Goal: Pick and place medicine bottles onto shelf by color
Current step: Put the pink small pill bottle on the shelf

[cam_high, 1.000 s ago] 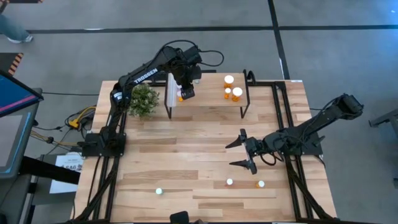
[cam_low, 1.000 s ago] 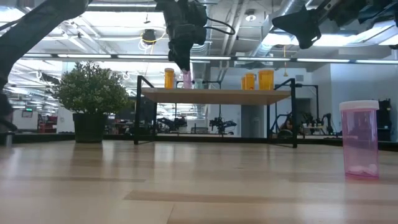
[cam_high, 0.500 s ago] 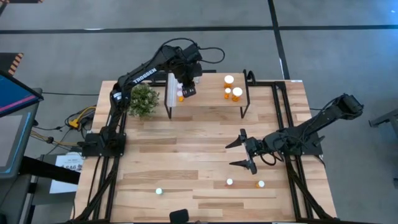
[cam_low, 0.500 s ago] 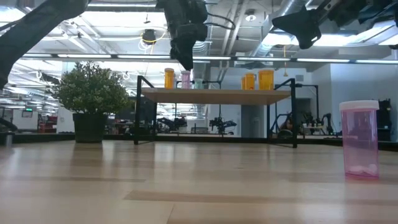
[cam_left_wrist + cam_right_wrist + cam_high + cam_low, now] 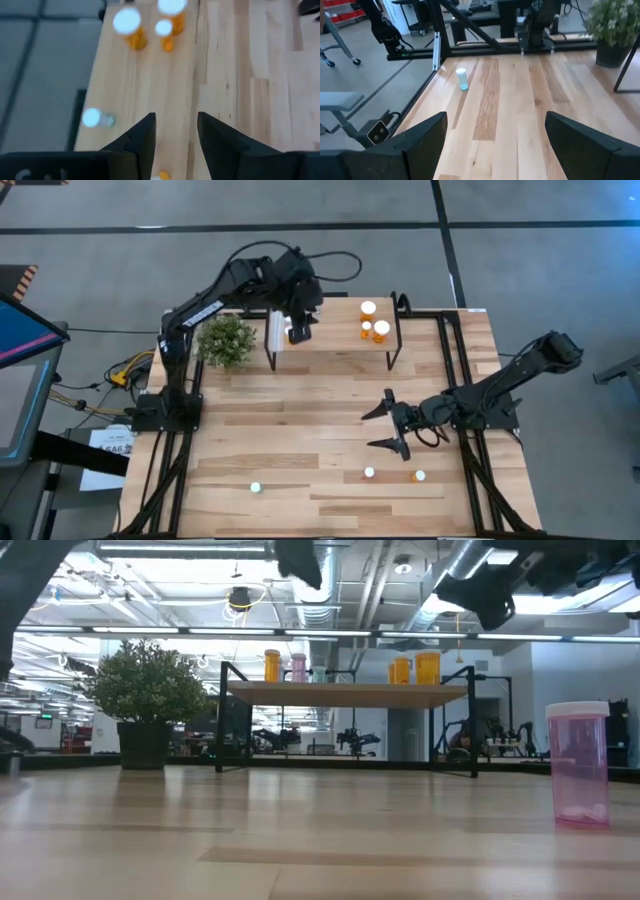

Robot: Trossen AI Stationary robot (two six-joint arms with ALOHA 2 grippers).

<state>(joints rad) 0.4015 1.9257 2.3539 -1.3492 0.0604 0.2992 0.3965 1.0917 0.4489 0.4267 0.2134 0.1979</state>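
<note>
My left gripper (image 5: 175,135) is open and hangs high above the left end of the shelf (image 5: 335,340), touching nothing. Only its lower part (image 5: 300,555) reaches into the low view. An orange bottle (image 5: 272,665) and a pink bottle (image 5: 298,667) stand on that end of the shelf. Three orange bottles (image 5: 368,308) (image 5: 381,330) (image 5: 366,327) stand on the right end. In the left wrist view another white-capped bottle (image 5: 92,118) stands near the shelf's edge. My right gripper (image 5: 388,427) is wide open above the table's middle right.
A potted plant (image 5: 228,340) stands just left of the shelf. Three bottles stand near the table's near edge (image 5: 255,487) (image 5: 369,473) (image 5: 418,476); a pink one (image 5: 578,765) is close to the low camera. The shelf's thin black legs (image 5: 393,345) reach the tabletop.
My left gripper has risen from the pink bottle at the shelf's left end and drawn slightly toward the far side. The pink bottle stays standing beside the orange one. My right arm has kept still.
</note>
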